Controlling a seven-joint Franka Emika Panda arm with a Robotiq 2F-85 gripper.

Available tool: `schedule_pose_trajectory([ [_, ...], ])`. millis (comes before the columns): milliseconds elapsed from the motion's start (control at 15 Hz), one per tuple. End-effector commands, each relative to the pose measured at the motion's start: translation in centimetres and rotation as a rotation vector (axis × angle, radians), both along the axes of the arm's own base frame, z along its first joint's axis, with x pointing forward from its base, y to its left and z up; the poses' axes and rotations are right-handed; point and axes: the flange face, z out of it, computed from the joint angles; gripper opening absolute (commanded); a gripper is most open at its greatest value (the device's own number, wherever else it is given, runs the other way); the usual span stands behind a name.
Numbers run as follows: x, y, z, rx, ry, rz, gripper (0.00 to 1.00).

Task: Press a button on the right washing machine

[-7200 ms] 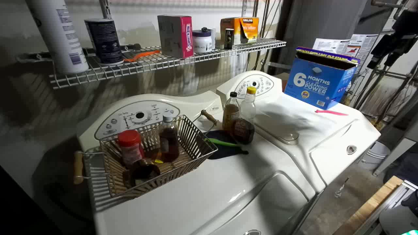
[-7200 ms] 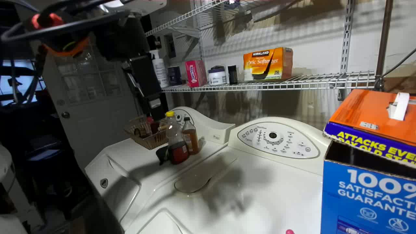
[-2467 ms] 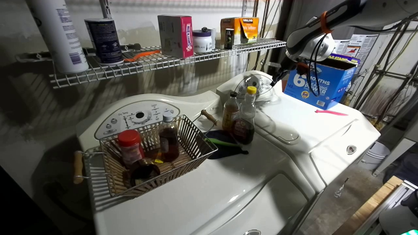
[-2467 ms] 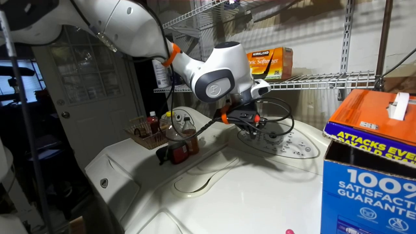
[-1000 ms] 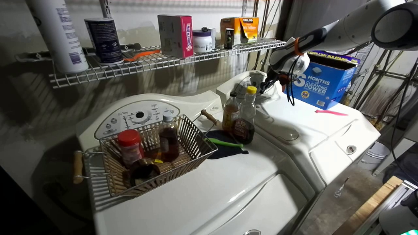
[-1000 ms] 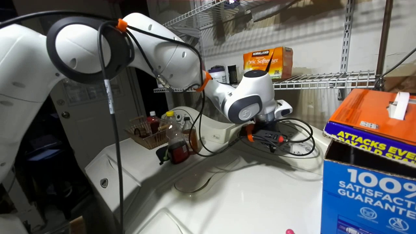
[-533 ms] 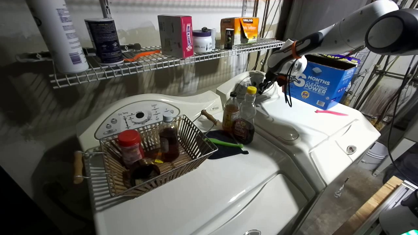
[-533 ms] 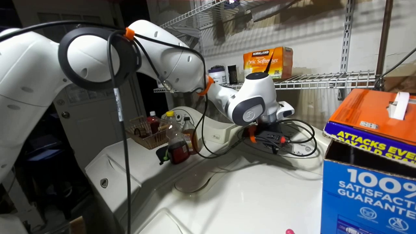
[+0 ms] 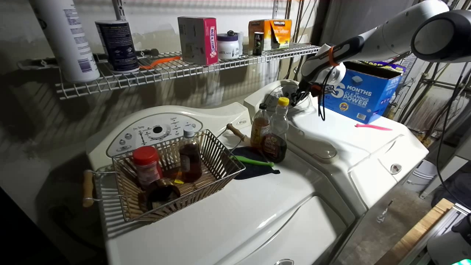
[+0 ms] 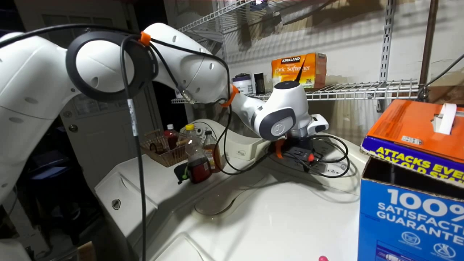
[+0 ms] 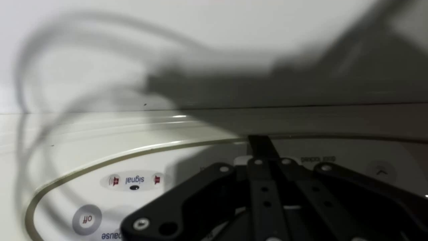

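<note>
Gripper has its fingers drawn together, nothing visible between them, at the console of the right washing machine, which we log beside another white machine; we cannot tell whether the tips touch the console.

The white arm has dark joint rings, orange straps and looping black cables; round silver screw heads dot the black fingers.
</note>
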Motion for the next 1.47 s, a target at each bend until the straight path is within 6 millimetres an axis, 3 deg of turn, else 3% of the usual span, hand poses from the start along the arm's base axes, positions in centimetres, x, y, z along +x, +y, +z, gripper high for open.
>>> schedule_pose_trajectory([
  [0, 1.2, 0.3, -1.0, 0.023, -0.003, -0.082, 0.00],
  [1000, 2.0, 3.5, -2.7, 0.088, -0.011, -0.377, 0.00],
  [1267, 0.1, 2.7, -1.0, 0.033, 0.048, -0.345, 0.00],
  [1400, -1.3, 2.7, 0.5, 0.032, 0.052, -0.281, 0.27],
])
